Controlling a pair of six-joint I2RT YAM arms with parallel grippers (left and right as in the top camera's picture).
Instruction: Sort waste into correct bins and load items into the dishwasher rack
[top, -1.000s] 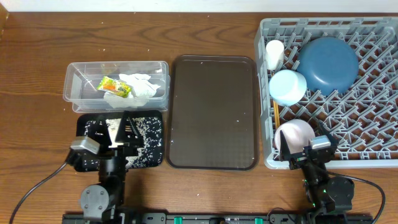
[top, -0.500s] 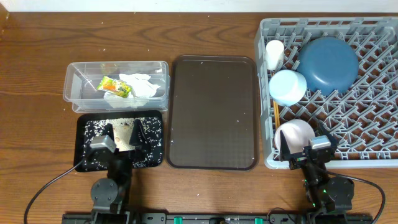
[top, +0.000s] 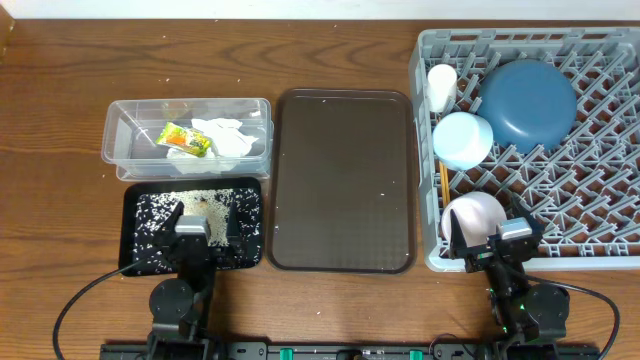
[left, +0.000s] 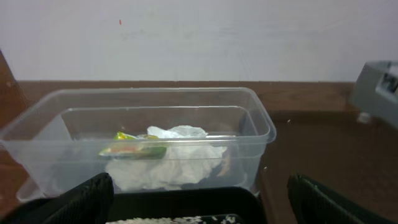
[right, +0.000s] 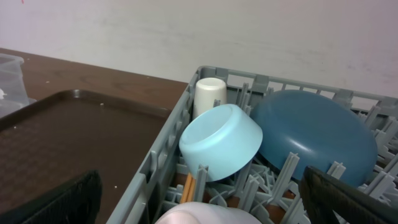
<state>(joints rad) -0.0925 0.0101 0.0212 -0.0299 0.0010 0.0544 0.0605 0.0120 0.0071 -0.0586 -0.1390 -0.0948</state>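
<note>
So the waste looks sorted: the crumpled napkin (top: 228, 140) and the little yellow-green wrapper (top: 183, 138) sit together in the clear tub (top: 118, 152), and the rice (top: 158, 212) is scattered across the black tray (top: 132, 264) just in front of it. Over on the other side, the rack (top: 600, 250) has everything in it as far as I can see. The big dark-blue dish (top: 527, 104) is at the back, with the light-blue bowl (top: 462, 139) leaning beside it. The white cup (top: 441, 86) is in the corner, the white bowl (top: 478, 212) is near the front edge, and the chopsticks (top: 443, 180) are tucked along the rack's inner wall.

The brown tray (top: 340, 180) in the middle holds nothing big, just a couple of white specks that might be stray rice, too small to tell.

The left gripper (top: 203, 222) hangs over the black tray with its jaws spread wide and nothing in them. The right gripper (top: 482, 232) is the same, wide apart and empty, at the front of the rack by the white bowl. My guess is it's basically done, apart from maybe those specks.
</note>
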